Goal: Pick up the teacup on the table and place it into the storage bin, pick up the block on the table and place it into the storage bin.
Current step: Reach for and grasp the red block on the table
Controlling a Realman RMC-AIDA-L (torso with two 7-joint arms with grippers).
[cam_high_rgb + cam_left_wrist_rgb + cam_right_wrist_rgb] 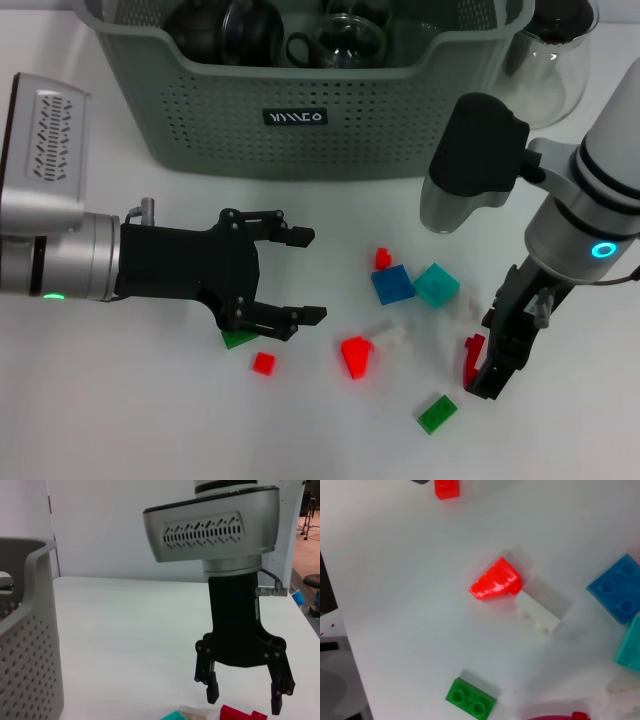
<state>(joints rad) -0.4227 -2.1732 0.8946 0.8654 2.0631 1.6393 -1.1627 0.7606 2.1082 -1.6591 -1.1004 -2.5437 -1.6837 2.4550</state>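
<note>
Reaching in from the left, my left gripper hovers low over the table with jaws spread wide and empty, near a small red block. Behind, the storage bin holds dark teacups. Farther right, my right gripper points down, jaws wide open beside a red block.
</note>
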